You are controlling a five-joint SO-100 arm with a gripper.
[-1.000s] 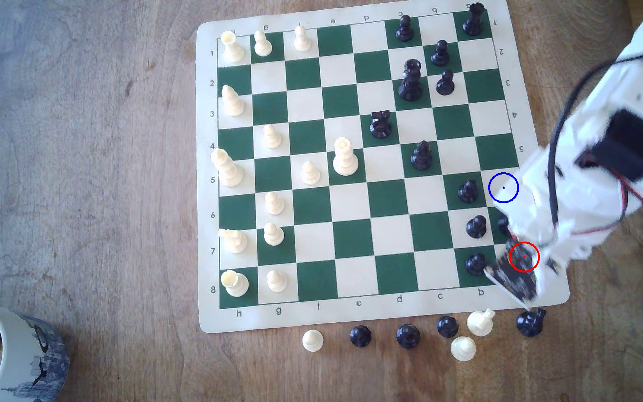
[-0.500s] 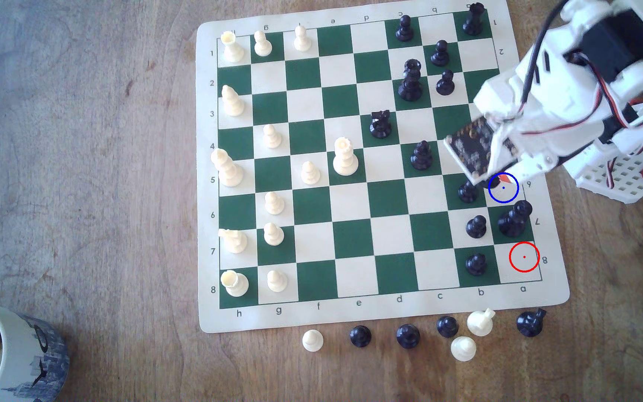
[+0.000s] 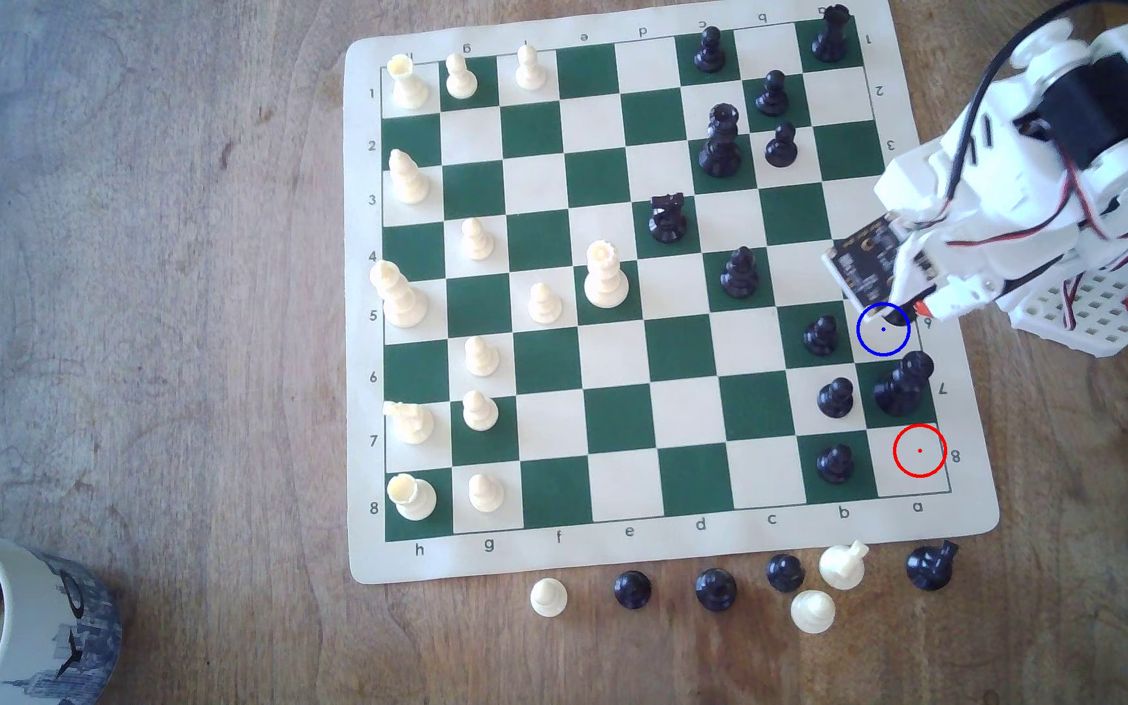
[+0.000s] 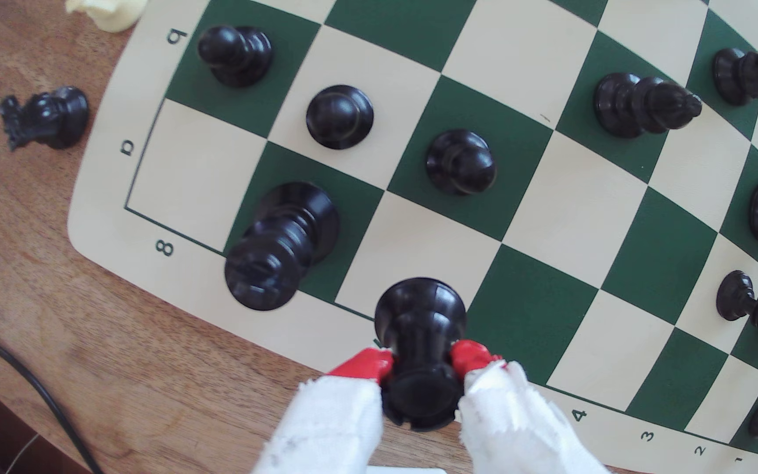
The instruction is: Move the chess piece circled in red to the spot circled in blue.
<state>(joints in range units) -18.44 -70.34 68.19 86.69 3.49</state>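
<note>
One black rook [image 4: 418, 319] is clamped between the two red-tipped fingers [image 4: 363, 363] of the hand [image 4: 420, 362], pinched at its waist with its long axis along the hand and its wide base leading toward the board. Taking the blue-ringed cream square [image 3: 883, 329] as landmark, the rook's base hangs at that square's outer edge, over the border line by the desk, so the coming move likely turns on a short shift inward before lowering. The tall black piece [image 3: 900, 386] stands on the green square next to the landmark, toward the red-ringed cream square [image 3: 919, 450], which is bare.
</note>
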